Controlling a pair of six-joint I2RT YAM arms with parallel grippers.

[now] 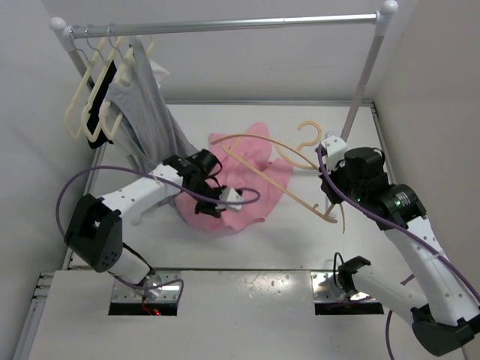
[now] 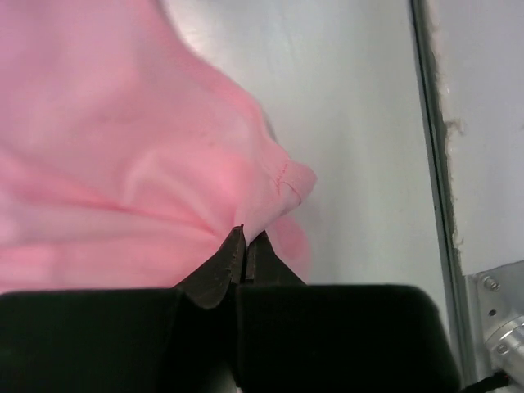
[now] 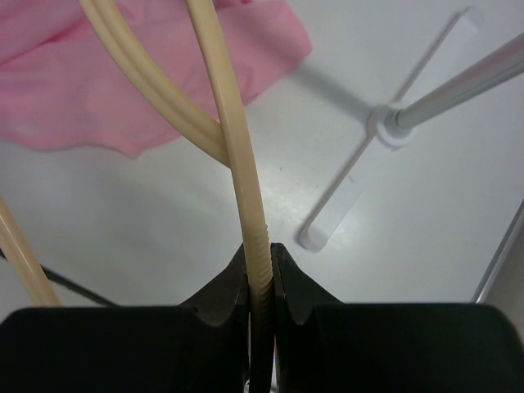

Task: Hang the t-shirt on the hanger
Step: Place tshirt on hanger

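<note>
The pink t-shirt (image 1: 244, 161) lies bunched in the middle of the table. My left gripper (image 1: 196, 174) is at its left side, shut on a fold of the pink cloth (image 2: 147, 188); the jaws pinch the fabric by a hemmed edge. The peach-beige hanger (image 1: 264, 174) is held tilted above the t-shirt, its hook (image 1: 309, 135) toward the back. My right gripper (image 1: 330, 186) is shut on the hanger's ribbed arm (image 3: 246, 188) near its right end. In the right wrist view the t-shirt (image 3: 98, 90) lies beyond the hanger.
A garment rack (image 1: 225, 25) spans the back, its right post (image 1: 364, 75) and white foot (image 3: 360, 172) close to my right gripper. A gray garment (image 1: 146, 105) and cream hangers (image 1: 94, 97) hang at the rack's left end. The table's right edge (image 2: 434, 164) is near.
</note>
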